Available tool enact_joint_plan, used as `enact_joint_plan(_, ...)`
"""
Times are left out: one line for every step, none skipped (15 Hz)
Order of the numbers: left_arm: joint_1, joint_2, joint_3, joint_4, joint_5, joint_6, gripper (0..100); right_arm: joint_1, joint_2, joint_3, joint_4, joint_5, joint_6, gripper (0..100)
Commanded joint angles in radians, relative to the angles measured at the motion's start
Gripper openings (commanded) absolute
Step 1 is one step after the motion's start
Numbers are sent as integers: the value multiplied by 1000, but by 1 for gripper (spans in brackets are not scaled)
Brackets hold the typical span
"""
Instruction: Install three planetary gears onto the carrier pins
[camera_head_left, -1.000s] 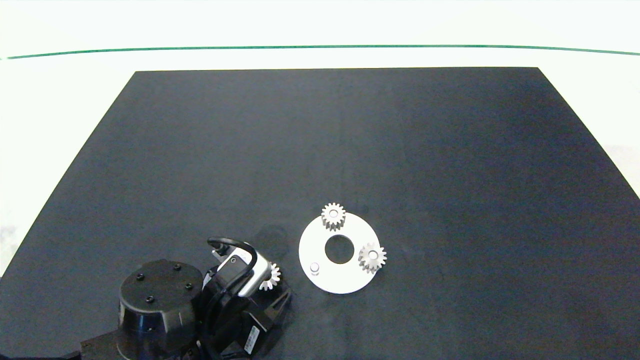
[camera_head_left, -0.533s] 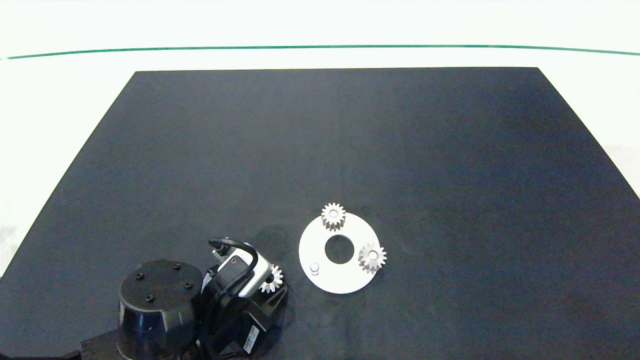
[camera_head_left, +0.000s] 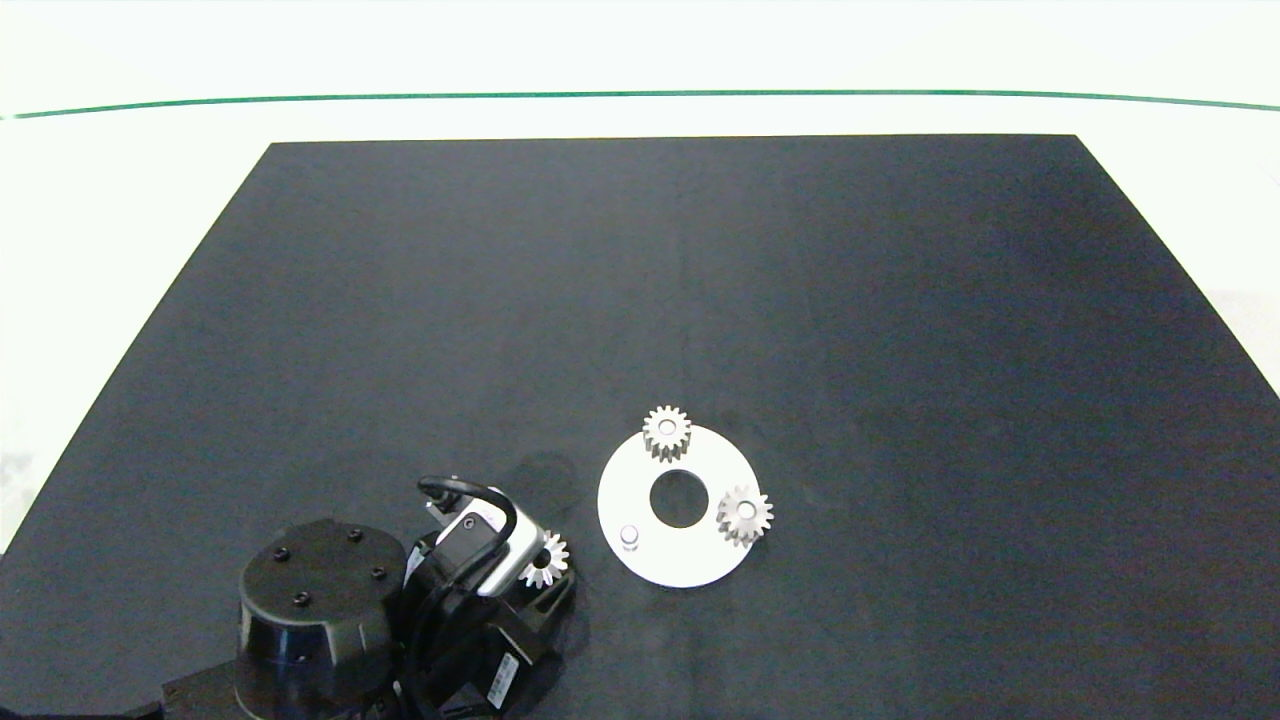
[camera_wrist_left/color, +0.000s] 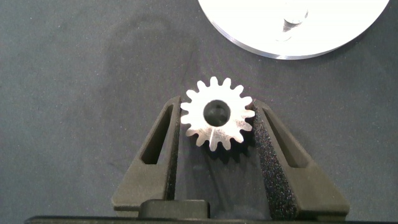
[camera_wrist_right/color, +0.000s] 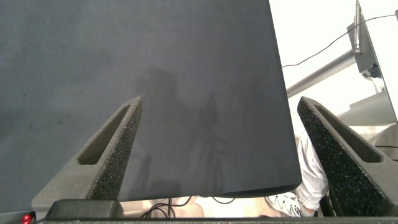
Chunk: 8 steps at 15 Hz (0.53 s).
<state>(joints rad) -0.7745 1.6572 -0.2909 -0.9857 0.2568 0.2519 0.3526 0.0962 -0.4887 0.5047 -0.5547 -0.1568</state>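
Observation:
A white disc (camera_head_left: 622, 480) lies on the black mat, right of the left arm. Two planetary gears (camera_head_left: 666, 432) (camera_head_left: 744, 514) sit on its far and right carrier pins. The near-left carrier pin (camera_head_left: 629, 537) stands bare. The third gear (camera_wrist_left/color: 216, 119) is between the fingers of my left gripper (camera_wrist_left/color: 216, 106), which is shut on it just short of the disc's edge (camera_wrist_left/color: 261, 34) and the bare pin (camera_wrist_left/color: 293, 17). In the head view this gear (camera_head_left: 545, 560) peeks out beside the wrist. My right gripper (camera_wrist_right/color: 224, 124) is open and holds nothing, over the mat's edge.
The black mat (camera_head_left: 700, 280) covers most of the white table. A person's shoe (camera_wrist_right/color: 292, 202) and cables show beyond the mat's edge in the right wrist view. The right arm is outside the head view.
My left gripper has shut in place with the gear in it. The disc and its two gears have not moved.

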Motion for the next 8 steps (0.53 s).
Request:
enact_joint_plan(-2, 1, -2, -4, 1, 1, 25, 0, 2, 1, 3, -4, -1, 100)
enact_joint_plan(-2, 1, -2, -4, 1, 1, 22, 0, 2, 1, 3, -4, -1, 100)
enact_joint_plan(-2, 1, -2, -4, 1, 1, 20, 0, 2, 1, 3, -4, -1, 100)
enact_joint_plan(-2, 1, -2, -4, 1, 1, 19, -1, 2, 1, 3, -2, -1, 100)
enact_joint_plan(-2, 1, -2, -5, 1, 0, 16, -1, 2, 1, 3, -4, -1, 100)
enact_joint_plan(-2, -1, -2, -4, 1, 1, 14, -1, 2, -1, 3, -4, -1, 100)
enact_joint_plan(-2, -2, 1, -2, 1, 1, 13, -1, 0, 1, 3, -4, -1, 100)
enact_joint_plan(-2, -10, 2, 1, 1, 3, 10, -1, 2, -1, 3, -4, -1, 100)
